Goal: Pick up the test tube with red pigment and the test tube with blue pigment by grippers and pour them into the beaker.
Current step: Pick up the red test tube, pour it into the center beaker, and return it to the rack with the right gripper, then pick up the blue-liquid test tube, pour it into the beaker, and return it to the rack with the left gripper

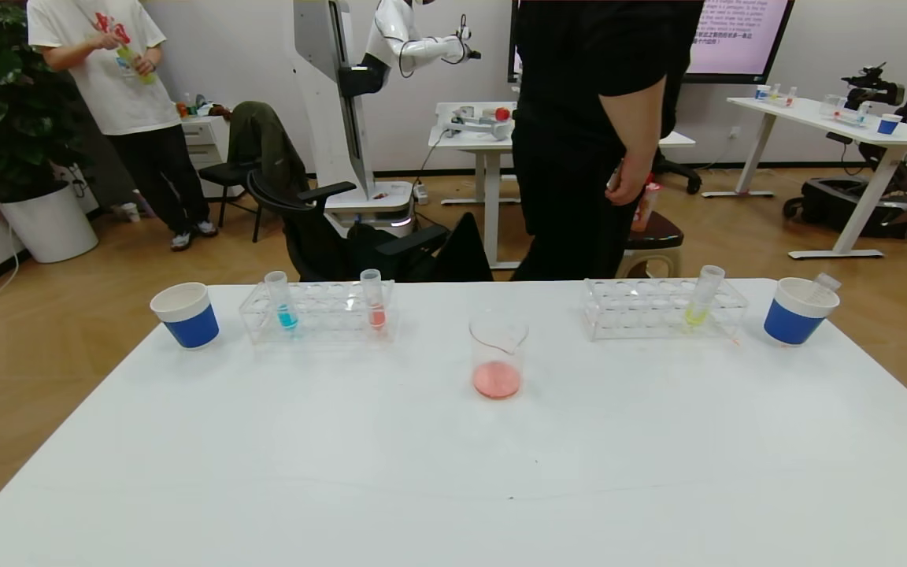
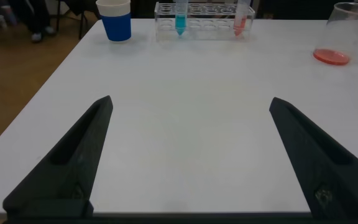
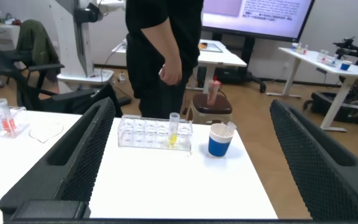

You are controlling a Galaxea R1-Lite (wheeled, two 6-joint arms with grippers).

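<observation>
The test tube with blue pigment [image 1: 286, 305] stands upright in the left clear rack [image 1: 327, 324]; it also shows in the left wrist view [image 2: 180, 18]. A tube with coral-red liquid [image 1: 375, 304] stands in the same rack. No other tube with orange-red liquid shows. An empty clear tube [image 1: 822, 285] leans in the right cup. The beaker [image 1: 498, 354] stands mid-table with pinkish-red liquid at its bottom. My left gripper [image 2: 191, 102] is open and empty, low over the near table, far from the rack. My right gripper [image 3: 191, 102] is open and empty, well back from the right rack. Neither shows in the head view.
The right rack [image 1: 642, 311] holds a yellow-green tube [image 1: 701, 303]. Blue-and-white paper cups stand at the far left [image 1: 186, 315] and far right [image 1: 796, 315]. A person in black [image 1: 587, 134] stands just behind the table's far edge.
</observation>
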